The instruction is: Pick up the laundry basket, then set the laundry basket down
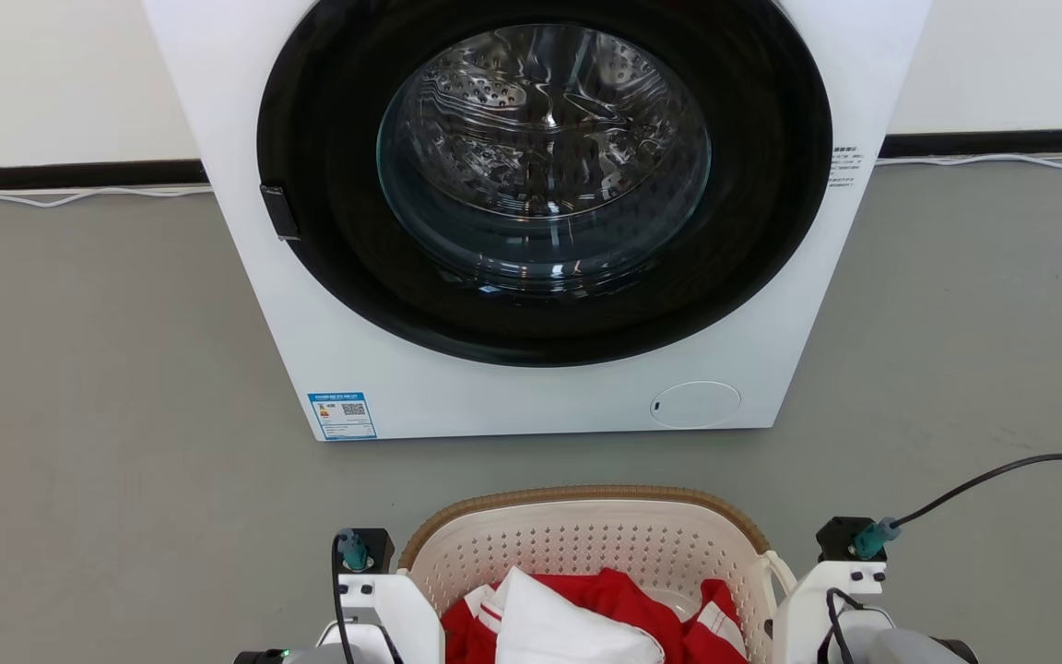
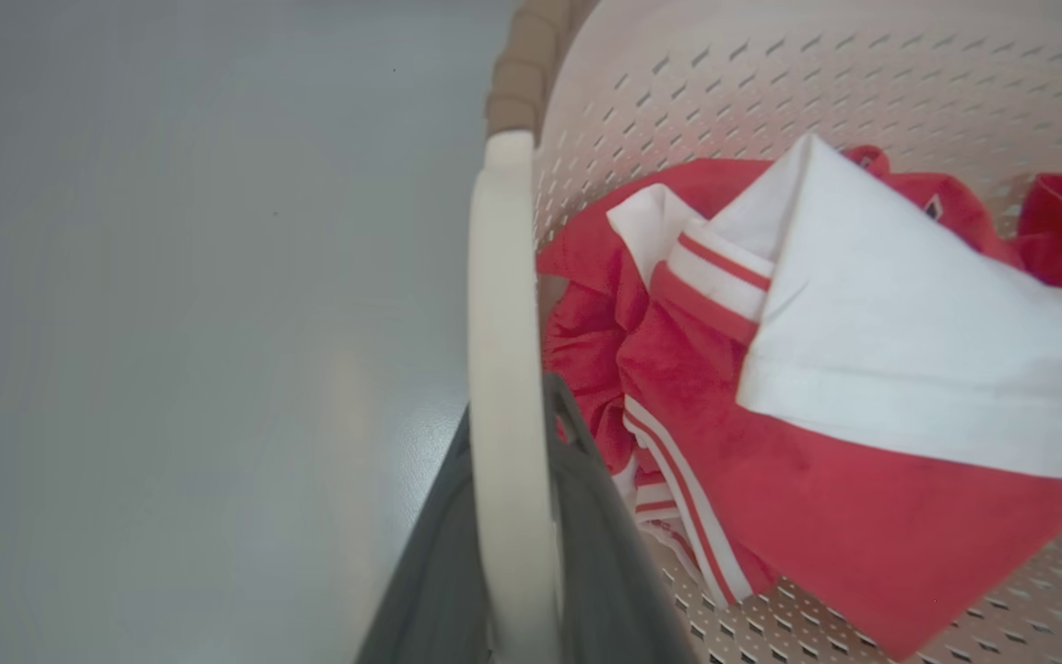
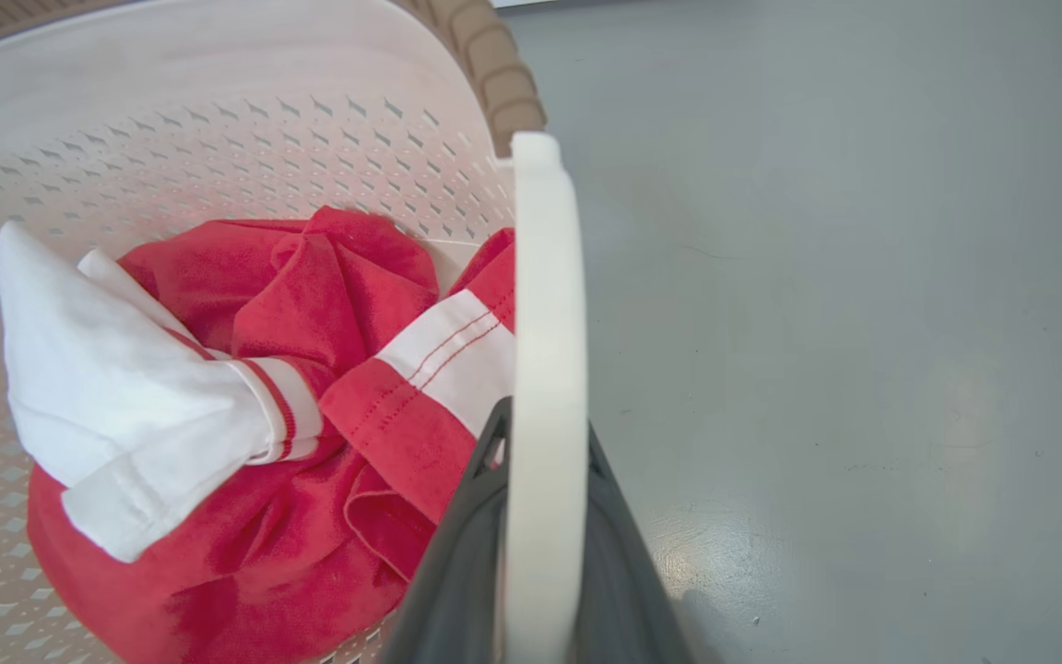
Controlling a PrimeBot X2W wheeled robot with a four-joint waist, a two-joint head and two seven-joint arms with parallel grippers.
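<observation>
The laundry basket (image 1: 586, 544), cream and perforated with a brown woven rim, sits at the bottom centre of the head view, between my two wrists. In the left wrist view my left gripper (image 2: 511, 424) is shut on the basket's white loop handle (image 2: 499, 277), which runs up between the dark fingers. In the right wrist view my right gripper (image 3: 545, 433) is shut on the other white handle (image 3: 545, 258) the same way. Red and white clothes (image 1: 586, 609) lie inside the basket. Whether its base touches the floor is hidden.
A white front-loading washer (image 1: 531, 397) stands just beyond the basket, its round dark door shut. Grey floor (image 1: 107, 415) spreads to both sides. A black cable (image 1: 983, 480) runs from my right wrist, and white cables lie along the wall.
</observation>
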